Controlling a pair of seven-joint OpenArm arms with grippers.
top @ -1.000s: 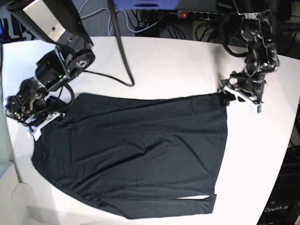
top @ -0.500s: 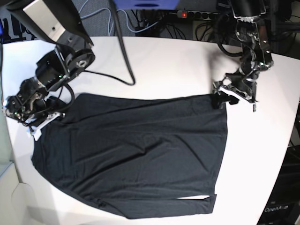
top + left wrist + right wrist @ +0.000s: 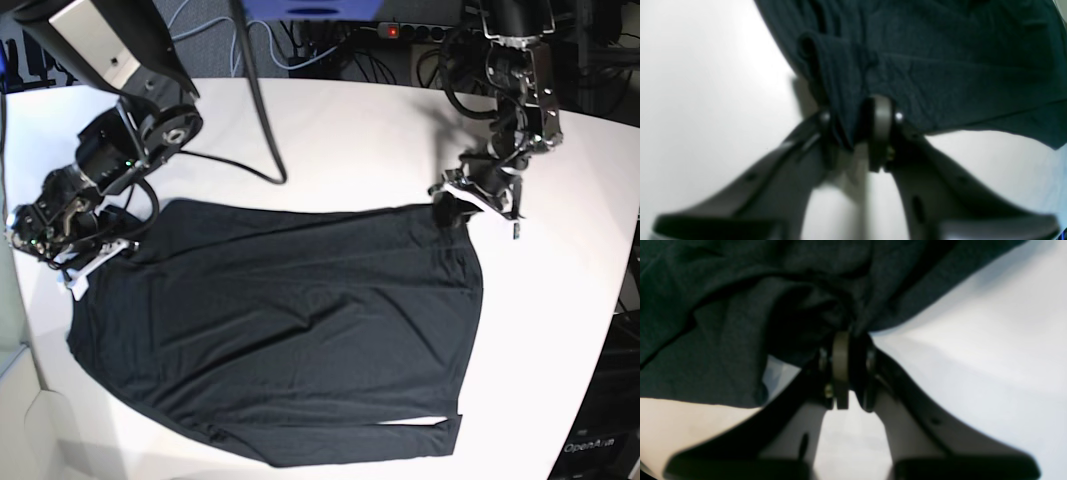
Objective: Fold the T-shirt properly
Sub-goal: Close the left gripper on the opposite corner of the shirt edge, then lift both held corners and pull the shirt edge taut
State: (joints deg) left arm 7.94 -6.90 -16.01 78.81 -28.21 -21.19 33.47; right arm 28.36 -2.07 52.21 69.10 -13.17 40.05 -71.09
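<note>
Left end effector (image 3: 455,208) shifted, pinching T-shirt (image 3: 290,330) (fingertips hidden).

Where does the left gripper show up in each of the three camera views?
Base: upper right, left gripper at the T-shirt's far corner.
Left wrist: lower centre, left gripper pinching a bunched fold.
Right wrist: not in view.
Shared landmark: the white table.

Your white surface (image 3: 350,130) carries one item: the T-shirt (image 3: 290,330), spread flat with slight wrinkles across the centre and lower left of the base frame.
</note>
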